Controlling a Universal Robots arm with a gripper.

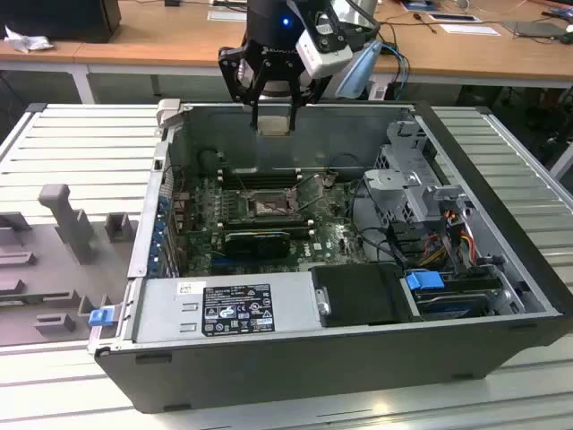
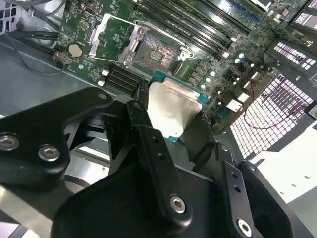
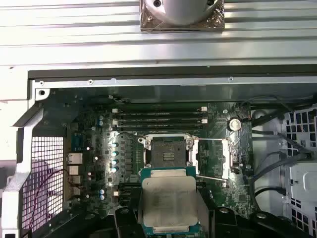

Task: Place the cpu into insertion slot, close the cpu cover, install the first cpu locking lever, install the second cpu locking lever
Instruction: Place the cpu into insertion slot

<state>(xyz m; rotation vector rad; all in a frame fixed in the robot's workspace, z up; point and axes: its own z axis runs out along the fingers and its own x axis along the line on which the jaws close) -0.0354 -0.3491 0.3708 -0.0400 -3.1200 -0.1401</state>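
While the gripper (image 1: pixel 274 121) hangs above the open computer case (image 1: pixel 358 363), its jaws are pressed onto two opposite edges of the cpu (image 1: pixel 273 127), pinching the chip flat between the black fingers (image 2: pixel 144 119). In both wrist views the cpu's pale beige-silver face, edged by its green board, is turned up toward the cameras. The chip is held well above the insertion slot (image 3: pixel 167 151) and is not seated; in the first wrist view one edge appears just beside the slot's metal rim. The insertion slot lies uncovered, its dark square contact field showing. Just beside the slot the cpu cover (image 3: pixel 213 159) is swung open, a dull silver frame lying back over the green motherboard (image 3: pixel 99 129), and thin wire levers (image 3: pixel 212 141) stand out along that frame. Near the slot, on its far side from the cpu, run the long black memory slots (image 3: pixel 158 118); a coin cell (image 3: pixel 235 124) sits beyond the cover from the slot. In the exterior view a black graphics card (image 1: pixel 260 237) lies just beside the slot toward the camera, with the labelled power supply (image 1: pixel 224 309) farther that way and the drive cage (image 1: pixel 416 184) with its cables to the exterior view's right of the slot. The case rests on a ribbed metal table (image 1: pixel 81 134), a grey fixture tray (image 1: pixel 63 224) lies well to the exterior view's left of the slot, and wooden desks (image 1: pixel 152 36) stand behind.
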